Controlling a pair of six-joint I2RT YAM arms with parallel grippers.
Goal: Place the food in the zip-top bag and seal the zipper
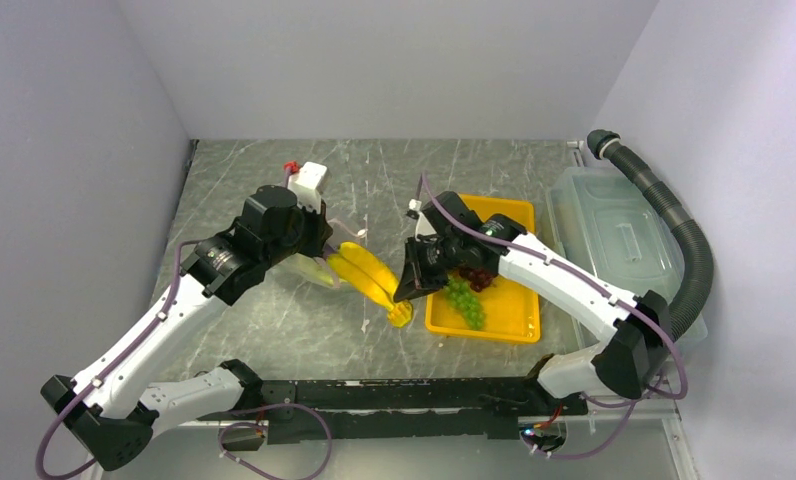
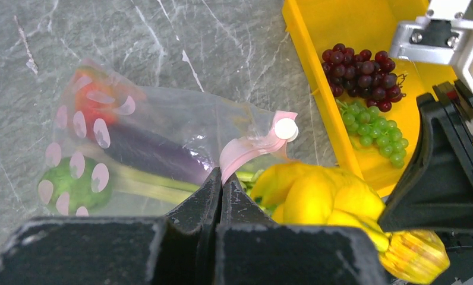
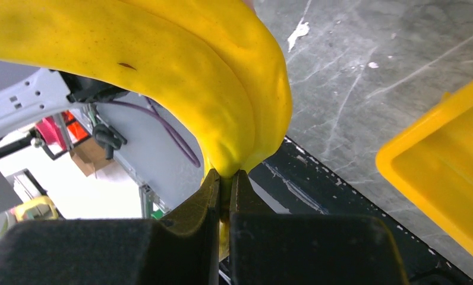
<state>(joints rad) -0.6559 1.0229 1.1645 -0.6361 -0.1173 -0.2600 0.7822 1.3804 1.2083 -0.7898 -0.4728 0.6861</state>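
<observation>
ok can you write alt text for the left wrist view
The left tool is shut on the pink zipper of a clear zip-top bag lying on a grey marbled table, toy produce already inside. Yellow bananas are at the bag's mouth, and a yellow tray to the right holds purple grapes and green grapes.

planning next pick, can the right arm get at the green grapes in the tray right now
Probably not yet: the right gripper is shut on the bananas. The green grapes lie uncovered in the yellow tray beside it, so once emptied it likely could.
</observation>
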